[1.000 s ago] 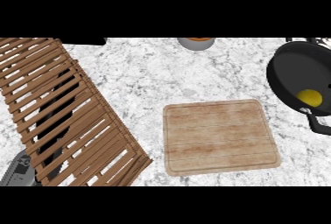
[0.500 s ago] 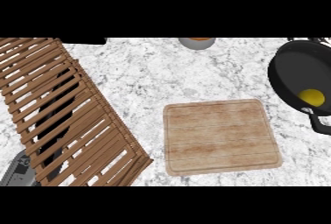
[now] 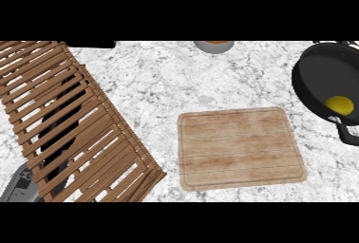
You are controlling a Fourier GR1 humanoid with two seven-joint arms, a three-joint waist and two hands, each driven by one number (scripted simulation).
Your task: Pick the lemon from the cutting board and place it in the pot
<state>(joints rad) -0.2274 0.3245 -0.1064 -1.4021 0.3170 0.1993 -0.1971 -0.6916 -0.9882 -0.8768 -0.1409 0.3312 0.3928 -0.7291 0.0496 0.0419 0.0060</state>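
Observation:
A yellow lemon lies inside the black pot at the right edge of the head view, near the pot's lower rim. The wooden cutting board sits on the marble counter right of centre with nothing on it. Neither hand shows in this view.
A slatted wooden rack runs diagonally down the left side. A grey bowl with something orange in it stands at the counter's far edge. A grey object pokes in at the lower left corner. The pot's handle sticks out toward the lower right.
The view has shifted slightly; the pot and lemon sit a little farther right in the picture. No object has moved on the counter.

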